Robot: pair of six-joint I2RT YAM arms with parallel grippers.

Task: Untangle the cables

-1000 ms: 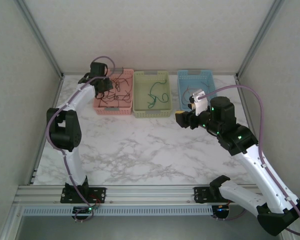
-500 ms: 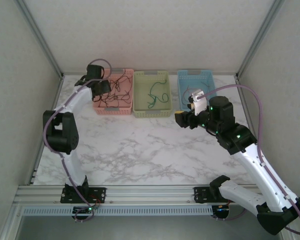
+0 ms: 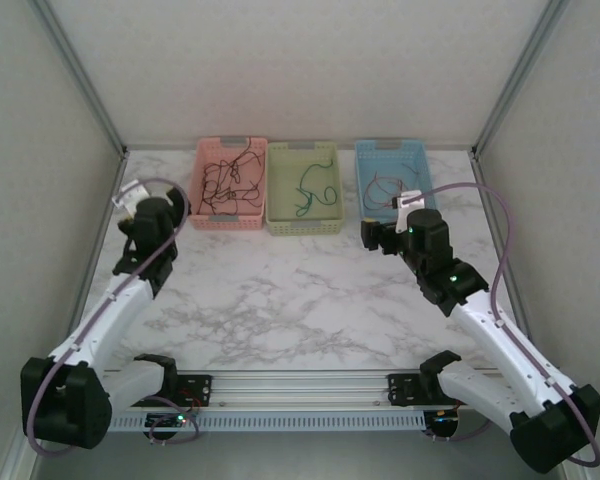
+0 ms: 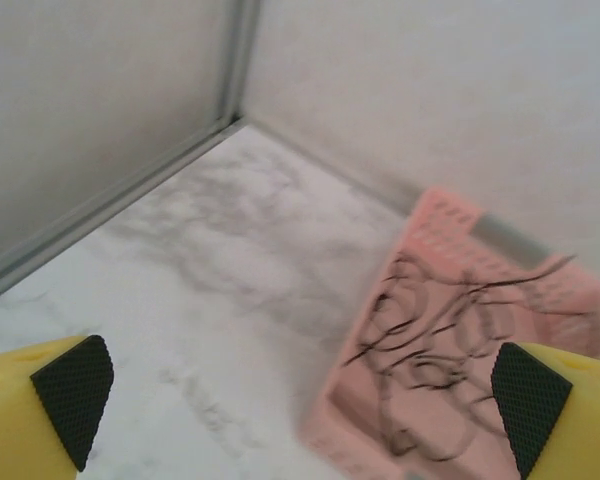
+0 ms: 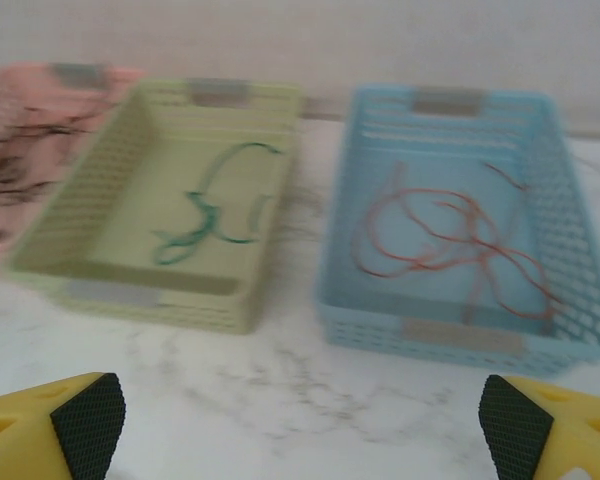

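- Black cables (image 3: 228, 180) lie in a loose tangle inside the pink basket (image 3: 225, 223). Green cables (image 3: 310, 190) lie in the green basket (image 3: 302, 228), and red cables (image 3: 388, 190) in the blue basket (image 3: 390, 146).
- The baskets stand side by side along the far edge of the marble table (image 3: 280, 300).
- Left gripper (image 4: 300, 400): fingers spread wide, holding and touching nothing. It sits over bare marble left of the pink basket, near the left wall.
- Right gripper (image 5: 298, 425): fingers spread wide and empty, in front of the green and blue baskets' near rims.
- Open marble extends from the baskets to the arm bases.

The marble desk (image 3: 280, 300) carries a pink basket (image 3: 226, 222), green basket (image 3: 302, 228) and blue basket (image 3: 390, 146) along its far edge, the first two perhaps touching.
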